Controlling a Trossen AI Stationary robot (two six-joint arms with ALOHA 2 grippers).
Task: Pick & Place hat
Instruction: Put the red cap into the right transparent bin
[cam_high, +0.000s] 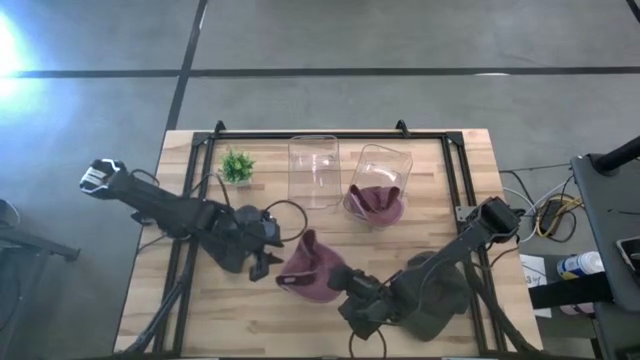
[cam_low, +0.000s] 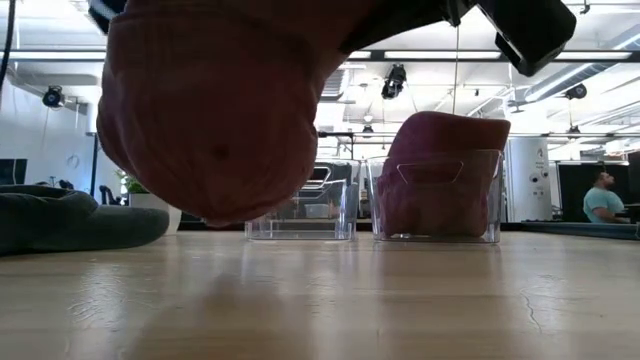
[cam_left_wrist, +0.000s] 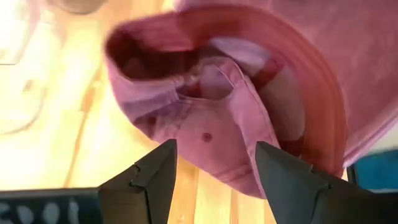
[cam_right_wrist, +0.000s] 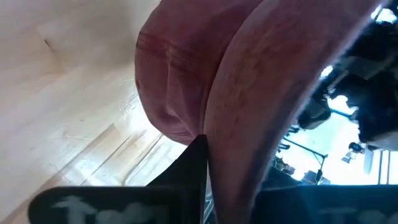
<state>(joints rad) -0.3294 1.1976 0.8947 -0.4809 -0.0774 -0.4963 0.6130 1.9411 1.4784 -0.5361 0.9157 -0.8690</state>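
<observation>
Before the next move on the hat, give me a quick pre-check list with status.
1. Right hand shut on the maroon hat: ok; in the right wrist view a finger pinches the fabric.
2. Hat lifted off the table: ok; the low view shows it hanging above the wood.
3. Left hand open: ok; fingers spread, aimed at the hat's underside, not gripping.
4. Empty clear bin free to receive: ok; nothing visible inside.
5. Second clear bin: not ok as target; already holds a maroon hat.
6. Path clear of the small plant: ok; it sits beside the empty bin, apart from both hands.
</observation>
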